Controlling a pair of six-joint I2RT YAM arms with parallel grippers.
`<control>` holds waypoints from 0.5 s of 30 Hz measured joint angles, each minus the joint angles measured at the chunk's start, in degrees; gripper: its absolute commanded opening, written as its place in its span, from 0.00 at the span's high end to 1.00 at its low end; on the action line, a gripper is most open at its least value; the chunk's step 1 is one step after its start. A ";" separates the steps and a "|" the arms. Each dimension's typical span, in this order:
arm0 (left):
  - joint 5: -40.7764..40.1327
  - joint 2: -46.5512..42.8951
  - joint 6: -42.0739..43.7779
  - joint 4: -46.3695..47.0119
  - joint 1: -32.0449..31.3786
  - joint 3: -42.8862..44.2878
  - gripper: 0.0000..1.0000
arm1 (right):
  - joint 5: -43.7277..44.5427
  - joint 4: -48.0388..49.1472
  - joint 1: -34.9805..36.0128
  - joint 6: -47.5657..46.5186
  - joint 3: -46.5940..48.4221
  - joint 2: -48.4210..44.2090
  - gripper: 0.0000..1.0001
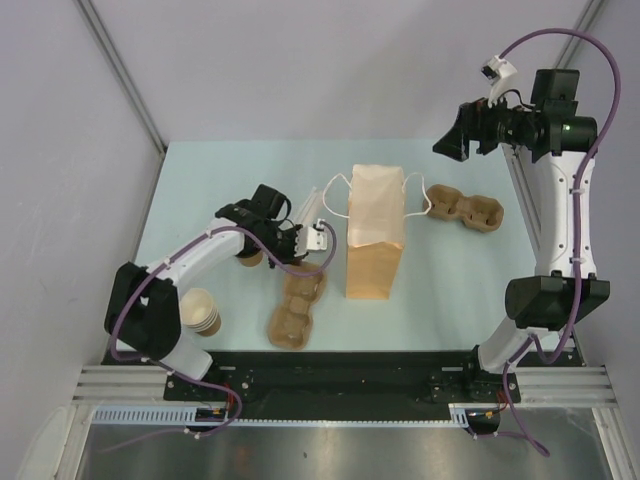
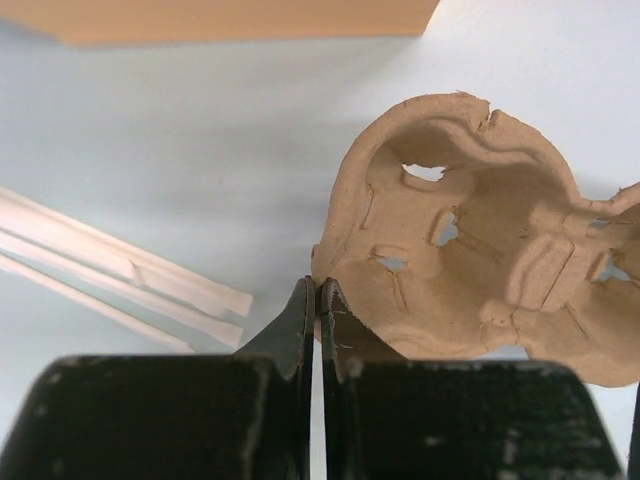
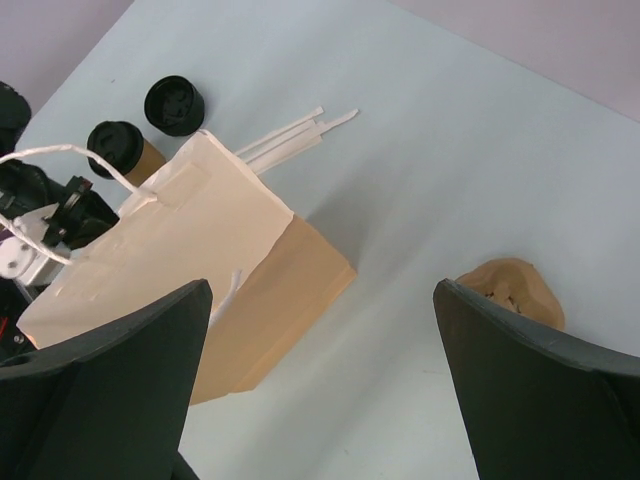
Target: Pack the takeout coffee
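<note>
Coffee cup: standing upright on the tabletop, black lid on, just beside a loose lid and near the handle end of the paper bag. Left pincer: resting fully closed against the rim of a pulp cup carrier, grip on it impossible to tell. Right pincer: hanging raised and wide open, holding nothing.

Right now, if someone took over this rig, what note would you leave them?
Left tool: shut at the rim of the near cup carrier; a pinch can't be confirmed.
Right tool: open, raised, holding nothing.
Lidded coffee cup stands on the table beside the spare lid, outside the paper bag.
Done: lid on. Left: probably cup into carrier, then bag.
</note>
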 measured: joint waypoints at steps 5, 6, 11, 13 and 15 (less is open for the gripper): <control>0.00 5.11 -4.35 0.68 4.26 -0.94 0.95 | 0.52 0.50 0.48 -0.04 -0.55 -0.02 0.00; 0.00 6.08 -4.70 0.70 4.72 -0.94 0.91 | 0.68 0.44 0.48 -0.07 -0.61 -0.02 0.00; -0.13 9.38 -5.95 0.90 5.44 -0.94 0.65 | 1.60 0.35 0.66 -0.52 -0.22 0.04 0.00; -0.22 9.99 -6.03 1.14 5.44 -0.94 0.62 | 1.92 0.17 0.92 -0.74 0.57 0.46 0.00; -0.24 10.56 -6.27 1.51 5.44 -0.94 0.62 | 2.10 0.07 1.33 -0.98 1.73 1.18 0.00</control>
